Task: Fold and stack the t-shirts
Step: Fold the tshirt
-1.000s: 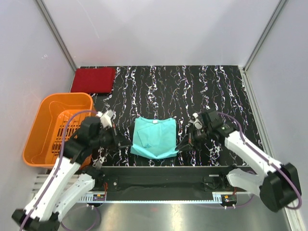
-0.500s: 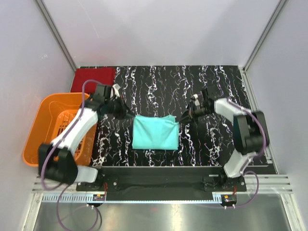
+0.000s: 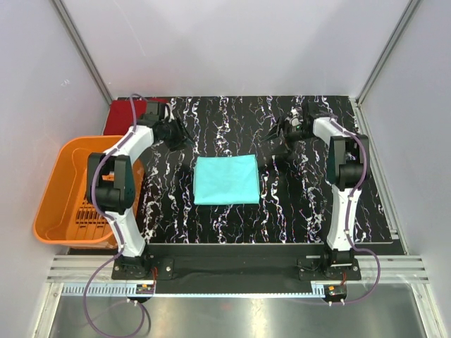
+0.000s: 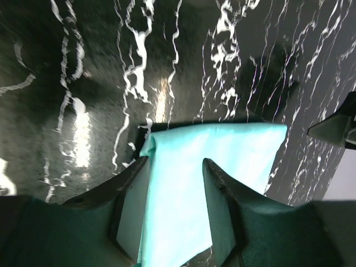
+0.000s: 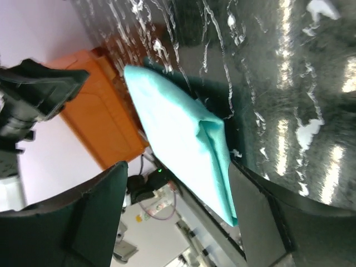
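Orange basket (image 3: 53,211): beside the left edge of the worktop (image 3: 303,204).
Teal-green t-shirt (image 3: 225,179): folded into a flat rectangle in the middle of the worktop, with neither arm touching it.
Left fingers (image 4: 125,183): spread apart and empty (that shirt shows through the gap), past its far-left corner.
Right fingers (image 5: 100,194): spread wide and empty, past its far-right corner.
Dark red t-shirt (image 3: 120,116): folded in the far-left corner, partly hidden behind the left arm.

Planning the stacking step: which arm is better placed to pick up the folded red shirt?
Left. The left arm has open jaws beside the red shirt at the far-left corner; the right arm is across the table.
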`<state>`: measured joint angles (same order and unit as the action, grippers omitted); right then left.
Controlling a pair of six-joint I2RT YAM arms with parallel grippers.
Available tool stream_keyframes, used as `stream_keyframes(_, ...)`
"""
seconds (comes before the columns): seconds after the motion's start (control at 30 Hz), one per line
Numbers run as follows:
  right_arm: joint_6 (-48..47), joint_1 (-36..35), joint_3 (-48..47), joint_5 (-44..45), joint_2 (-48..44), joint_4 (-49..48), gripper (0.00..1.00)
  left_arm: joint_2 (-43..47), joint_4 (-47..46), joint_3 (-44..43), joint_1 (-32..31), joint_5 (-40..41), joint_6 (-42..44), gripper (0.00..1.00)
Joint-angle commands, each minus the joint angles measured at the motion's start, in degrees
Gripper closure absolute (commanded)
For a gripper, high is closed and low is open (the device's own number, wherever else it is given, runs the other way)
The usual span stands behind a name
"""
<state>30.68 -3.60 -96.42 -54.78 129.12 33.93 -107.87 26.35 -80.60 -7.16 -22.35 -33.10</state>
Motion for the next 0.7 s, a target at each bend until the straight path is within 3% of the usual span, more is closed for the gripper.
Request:
stream_keyframes(0.0, -6.0, 0.3, -6.0, 5.9, -1.4, 7.9, 0.2, 2.3, -0.3, -3.8, 0.7, 1.5, 4.2, 0.53)
stream_keyframes(0.1, -6.7, -0.3, -1.9, 11.8, -7.2, 8.8, 0.22, 8.6, -0.9, 1.9, -0.5, 1.7, 5.8, 0.55)
stream_keyframes(0.27, -8.5, -4.9, 6.5, 15.2, -14.8, 2.5, 0.22, 15.6, -4.9, 11.9, -4.5, -4.5, 7.5, 0.53)
stream_keyframes(0.43, -9.8, -11.1, 9.2, 19.8, -14.7, -1.9, 0.23, 18.2, -10.0, 20.7, -6.5, -3.1, 7.6, 0.5)
stream_keyframes(0.57, -11.0, -13.9, 8.4, 25.4, -13.0, 0.4, 0.25, 18.7, -11.0, 24.1, -6.8, -1.1, 5.9, 0.52)
stream_keyframes(0.63, -11.1, -15.3, 10.5, 24.9, -13.8, -2.0, 0.3, 20.5, -15.2, 26.3, -8.3, -1.9, 4.9, 0.53)
stream_keyframes(0.67, -10.3, -15.6, 13.1, 22.8, -14.6, -3.2, 0.39, 20.9, -16.7, 29.0, -8.8, -2.5, 4.4, 0.55)
